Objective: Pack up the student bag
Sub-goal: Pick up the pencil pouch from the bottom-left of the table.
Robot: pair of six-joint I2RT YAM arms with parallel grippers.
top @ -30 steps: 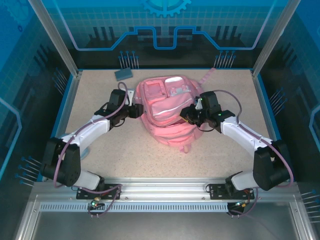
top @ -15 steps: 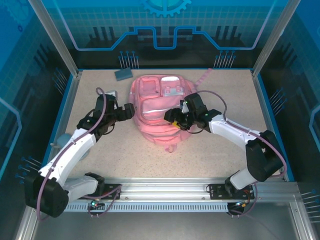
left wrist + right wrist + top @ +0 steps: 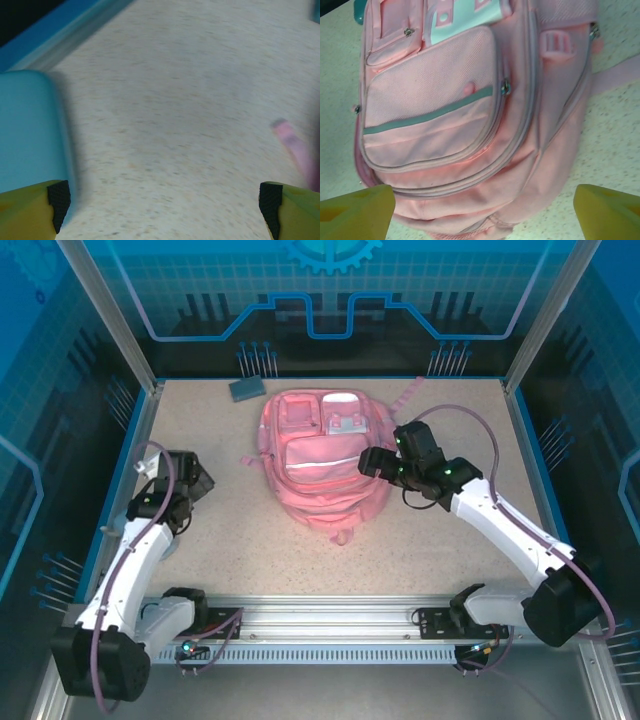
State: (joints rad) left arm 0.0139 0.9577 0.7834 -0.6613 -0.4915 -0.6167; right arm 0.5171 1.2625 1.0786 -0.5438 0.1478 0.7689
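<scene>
On the near left of the table [image 3: 440, 550], the left gripper [image 3: 197, 480] hangs over bare surface, fingers wide apart, empty. Farther in, the right gripper [image 3: 369, 462] hovers at the right side of the pink bag [image 3: 318, 465], fingers spread, holding nothing. It lies flat mid-table, pockets up. Beyond sits a small grey case [image 3: 245, 388].

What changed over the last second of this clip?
The left pincer pulled away leftward from the student bag to bare table, jaws open. The right pincer opened and backed off to the bag's right side. The bag, released, settled flatter and slightly left. The grey-blue item at the far edge stayed.
</scene>
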